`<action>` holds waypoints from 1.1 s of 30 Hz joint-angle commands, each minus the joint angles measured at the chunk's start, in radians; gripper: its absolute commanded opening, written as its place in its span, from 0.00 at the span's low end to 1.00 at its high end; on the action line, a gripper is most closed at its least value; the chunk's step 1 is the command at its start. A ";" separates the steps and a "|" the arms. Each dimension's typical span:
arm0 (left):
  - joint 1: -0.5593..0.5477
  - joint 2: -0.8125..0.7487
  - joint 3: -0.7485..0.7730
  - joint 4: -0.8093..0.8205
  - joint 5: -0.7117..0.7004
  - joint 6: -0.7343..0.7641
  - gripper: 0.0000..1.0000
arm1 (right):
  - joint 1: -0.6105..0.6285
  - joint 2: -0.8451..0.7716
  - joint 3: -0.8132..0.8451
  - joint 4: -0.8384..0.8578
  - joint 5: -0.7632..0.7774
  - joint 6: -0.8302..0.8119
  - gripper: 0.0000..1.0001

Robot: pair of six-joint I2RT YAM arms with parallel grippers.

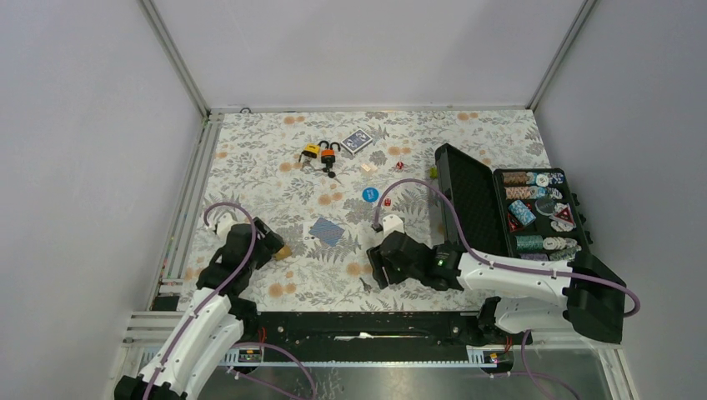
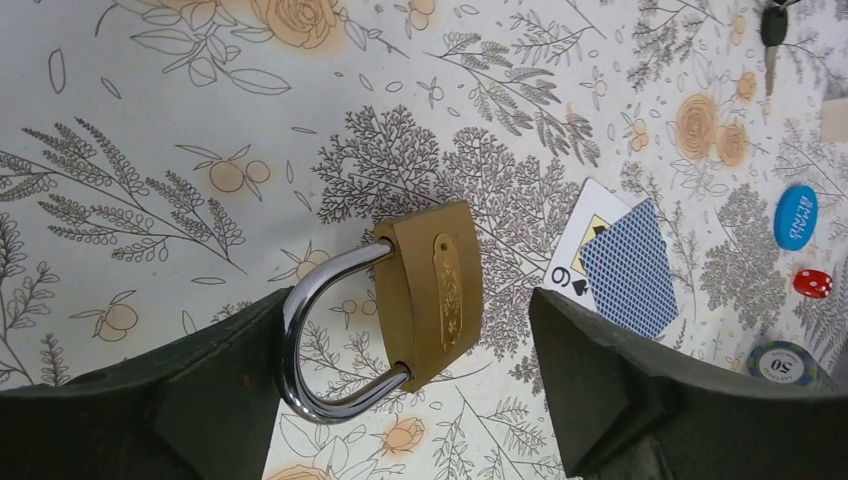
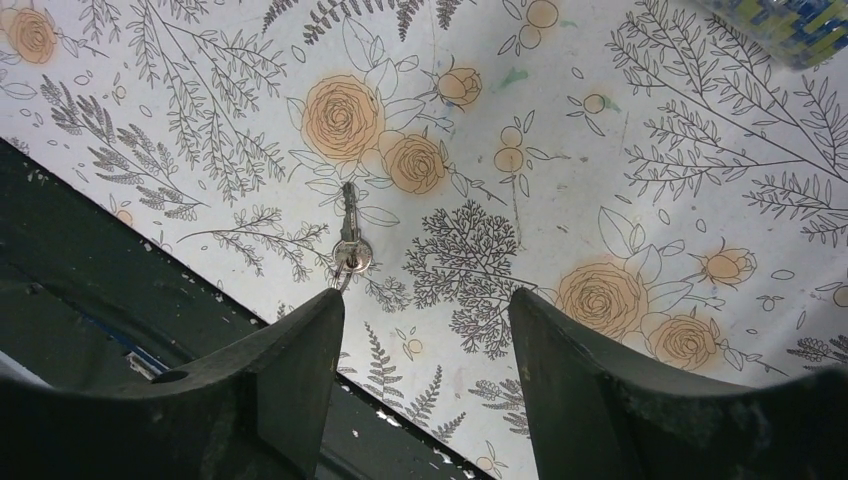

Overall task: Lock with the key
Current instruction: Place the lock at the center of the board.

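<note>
A brass padlock [image 2: 435, 295] with a steel shackle [image 2: 300, 340] lies flat on the floral table cover, between the fingers of my left gripper [image 2: 410, 300]. That gripper is open; the shackle's bend sits right beside its left finger, and the right finger stands apart from the lock body. In the top view the padlock [image 1: 283, 251] lies just right of the left gripper [image 1: 271, 242]. A small silver key [image 3: 347, 240] on a ring lies on the cover just beyond the left fingertip of my right gripper [image 3: 425, 300], which is open with nothing in it. The key [image 1: 365, 286] is near the table's front edge.
Playing cards [image 2: 625, 265], a blue chip [image 2: 796, 217] and a red die [image 2: 812, 283] lie right of the padlock. An open black case of poker chips [image 1: 534, 212] stands at the right. A yellow padlock, an orange padlock [image 1: 321, 152] and a card deck [image 1: 357, 141] lie at the back. A black rail [image 3: 90, 300] runs along the near edge.
</note>
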 commanded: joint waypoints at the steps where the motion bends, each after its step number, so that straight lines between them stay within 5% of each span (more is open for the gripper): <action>1: 0.005 0.016 0.001 0.026 -0.027 -0.044 0.88 | -0.004 -0.029 0.053 -0.011 0.011 0.005 0.69; 8: 0.005 0.019 0.009 -0.014 -0.042 -0.055 0.99 | -0.020 -0.058 0.073 -0.027 0.005 0.000 0.72; 33: 0.005 0.114 0.226 -0.298 -0.032 -0.122 0.99 | -0.054 -0.052 0.098 -0.059 0.008 -0.052 0.76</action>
